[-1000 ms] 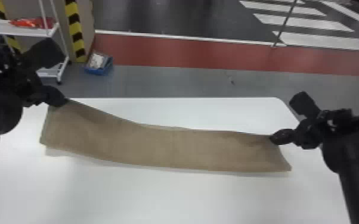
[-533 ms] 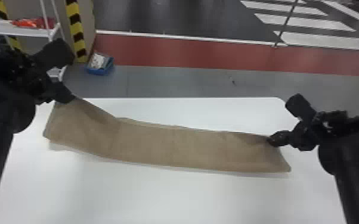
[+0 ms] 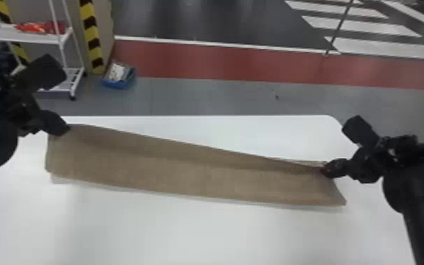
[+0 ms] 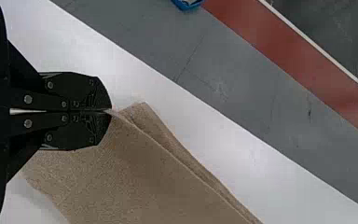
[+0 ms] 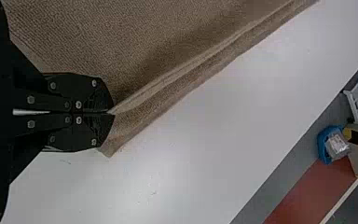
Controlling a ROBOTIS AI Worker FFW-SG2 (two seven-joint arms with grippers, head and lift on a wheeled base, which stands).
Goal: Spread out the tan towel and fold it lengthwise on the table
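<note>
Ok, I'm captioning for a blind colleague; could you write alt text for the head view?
A tan towel, doubled into a long strip, stretches across a white table, its far side pinched by the robot's left hand at one end and right hand at the other. Behind are a white shelf unit and a blue tray.

The towel (image 3: pixel 193 176) is tan, the table (image 3: pixel 200 232) white.

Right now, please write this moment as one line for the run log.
tan towel: long folded strip, held edge taut | left gripper: shut on towel, far-left corner | right gripper: shut on towel, far-right corner | table: beneath
</note>
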